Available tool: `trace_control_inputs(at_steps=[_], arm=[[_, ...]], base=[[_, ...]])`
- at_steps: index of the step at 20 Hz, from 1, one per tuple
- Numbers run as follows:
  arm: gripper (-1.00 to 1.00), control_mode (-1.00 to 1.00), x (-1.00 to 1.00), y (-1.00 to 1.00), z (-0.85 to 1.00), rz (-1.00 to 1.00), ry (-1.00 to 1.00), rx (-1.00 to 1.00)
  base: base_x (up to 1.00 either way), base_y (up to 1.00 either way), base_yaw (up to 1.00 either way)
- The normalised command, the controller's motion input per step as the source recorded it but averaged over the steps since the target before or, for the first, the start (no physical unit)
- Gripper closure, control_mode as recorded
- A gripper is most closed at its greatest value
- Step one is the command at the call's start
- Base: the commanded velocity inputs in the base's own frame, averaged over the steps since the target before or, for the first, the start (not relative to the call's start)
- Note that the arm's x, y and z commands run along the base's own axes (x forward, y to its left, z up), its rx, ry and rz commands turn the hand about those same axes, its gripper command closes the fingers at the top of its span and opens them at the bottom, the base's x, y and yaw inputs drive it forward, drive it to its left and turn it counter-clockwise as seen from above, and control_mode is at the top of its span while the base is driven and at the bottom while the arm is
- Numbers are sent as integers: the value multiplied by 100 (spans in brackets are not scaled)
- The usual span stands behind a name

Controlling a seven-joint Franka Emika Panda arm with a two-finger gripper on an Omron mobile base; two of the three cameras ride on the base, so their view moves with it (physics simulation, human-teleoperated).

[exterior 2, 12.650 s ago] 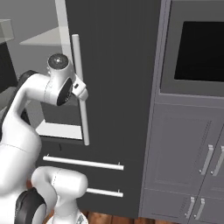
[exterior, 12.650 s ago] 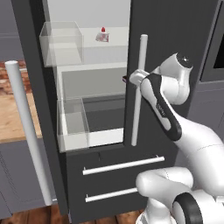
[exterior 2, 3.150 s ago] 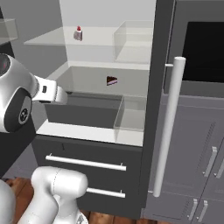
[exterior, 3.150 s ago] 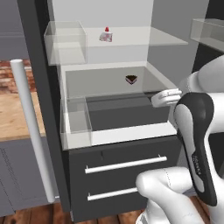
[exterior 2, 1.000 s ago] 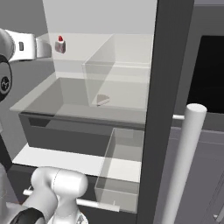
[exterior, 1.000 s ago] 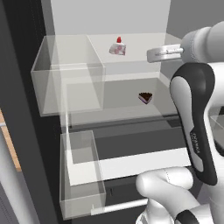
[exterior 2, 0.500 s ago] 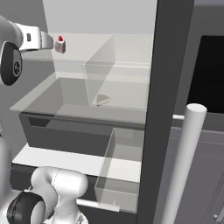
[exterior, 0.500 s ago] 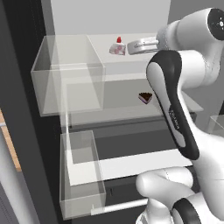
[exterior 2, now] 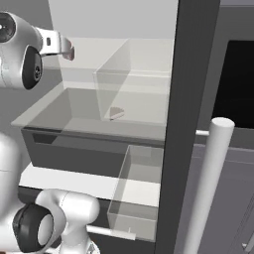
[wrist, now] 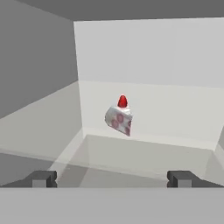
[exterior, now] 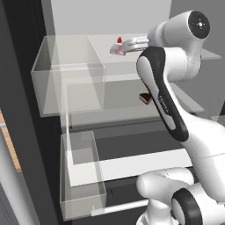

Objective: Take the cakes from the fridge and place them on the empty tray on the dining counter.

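White cake slice with red berry top (wrist: pixel 119 117) is sitting on the fridge's upper white shelf (exterior: pixel 132 63), near the back wall. I am lining up the fingers (wrist: pixel 41 178), spread wide, to straddle it.

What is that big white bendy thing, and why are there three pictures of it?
It is a robot arm reaching into an open fridge. Two pictures come from cameras behind the arm, one on each side. The third looks out from its hand. Its end effector is open and holds nothing. It points at a white cake slice with a red berry on the upper shelf. A chocolate slice sits on the shelf below. Clear bins stand beside them.
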Motion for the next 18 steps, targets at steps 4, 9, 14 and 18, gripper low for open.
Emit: trace_control_inputs(at_steps=[4, 9, 14, 18], arm=[[-100, -100, 60, 0, -14, 0, 0, 0], [-100, -100, 66, 7, -11, 0, 3, 0], [-100, -100, 63, 10, -13, 0, 6, 0], [-100, -100, 53, 5, 0, 1, 3, 0]], base=[[0, 0, 0], [0, 0, 0], [0, 0, 0], [0, 0, 0]])
